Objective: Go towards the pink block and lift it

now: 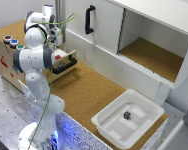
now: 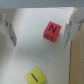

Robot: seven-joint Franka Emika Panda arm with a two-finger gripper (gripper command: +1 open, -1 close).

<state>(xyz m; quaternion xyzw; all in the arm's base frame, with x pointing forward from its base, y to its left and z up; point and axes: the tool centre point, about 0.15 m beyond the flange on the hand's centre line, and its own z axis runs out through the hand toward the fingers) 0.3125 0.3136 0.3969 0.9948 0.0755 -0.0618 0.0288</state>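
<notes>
The pink block, with a dark letter on its upper face, lies on the white floor of a drawer. My gripper hangs above it, open. The block sits between the two fingers, closer to one of them and touching neither. In the exterior view my hand is lowered over the open drawer at the exterior view's left, and the block is visible just below my hand.
A yellow block lies in the same drawer, apart from the pink one. A white tray holding a small dark object stands at the exterior view's right. A cabinet with a black handle and an open compartment rises behind the wooden counter.
</notes>
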